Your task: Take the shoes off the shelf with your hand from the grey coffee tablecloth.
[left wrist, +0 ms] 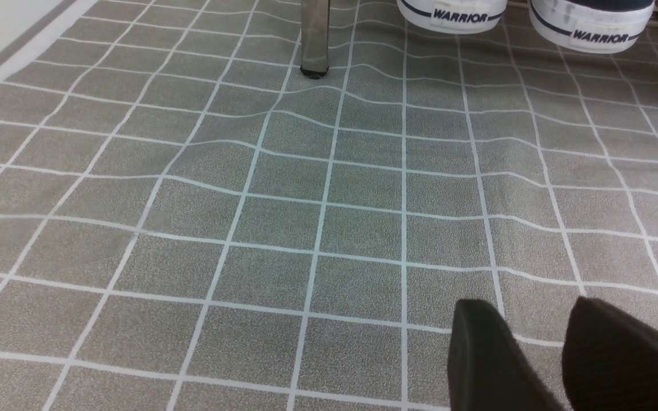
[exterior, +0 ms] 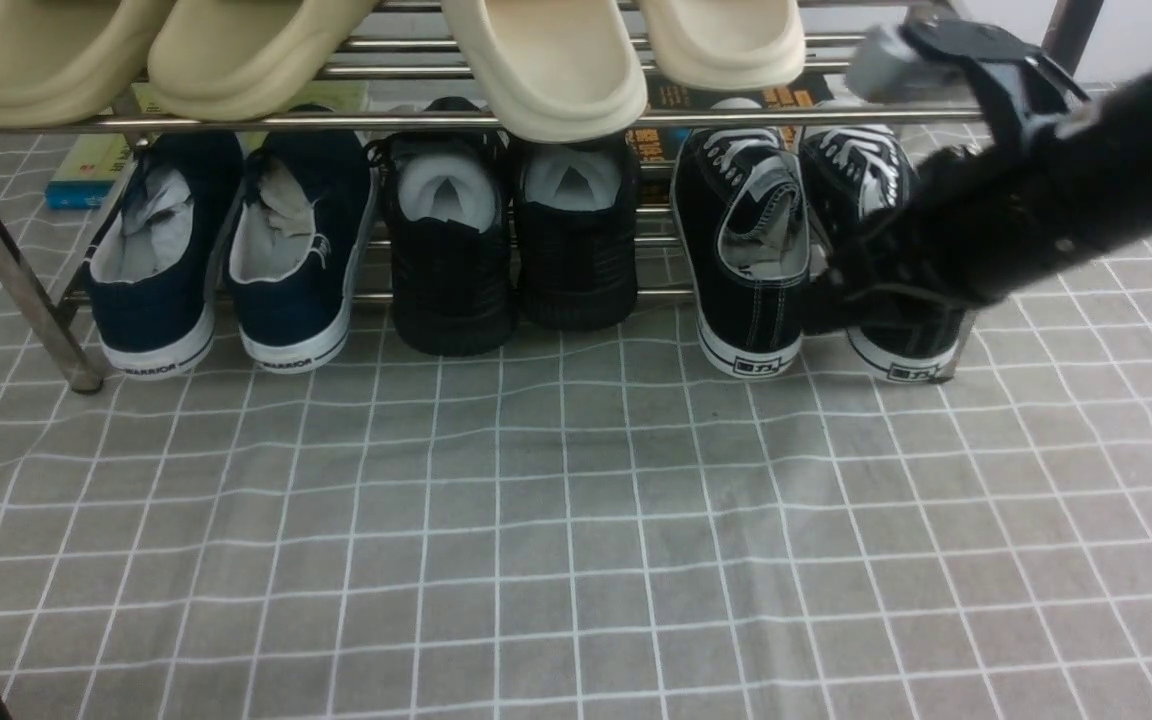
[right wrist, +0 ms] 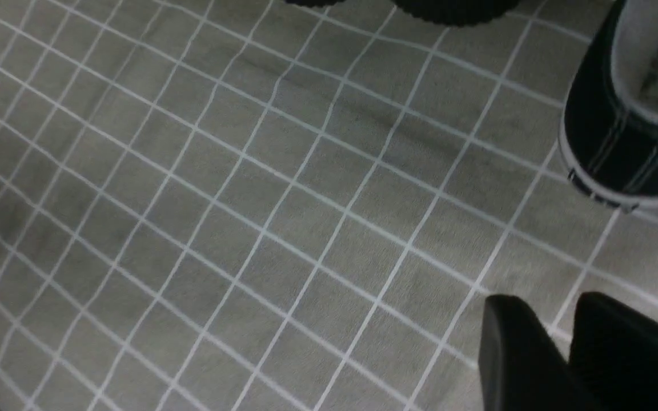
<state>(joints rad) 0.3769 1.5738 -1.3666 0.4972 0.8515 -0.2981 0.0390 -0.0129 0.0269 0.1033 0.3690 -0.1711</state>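
Soft, even indoor light falls from above, rather dim. The rack's steel bars [exterior: 236,122] glint, and a faint shadow lies on the cloth [exterior: 576,560] below. The right arm [exterior: 1086,190] is smeared by motion; the right wrist view is blurred, the left crisp.

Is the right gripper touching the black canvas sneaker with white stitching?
Apart. The right wrist view shows bare grey grid tablecloth between the black right gripper and the white-edged heel of the black canvas sneaker.

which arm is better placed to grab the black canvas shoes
Right: the right gripper is at the heels of the shoes, on the right of the shelf; the left gripper hovers over tablecloth facing the navy sneakers.
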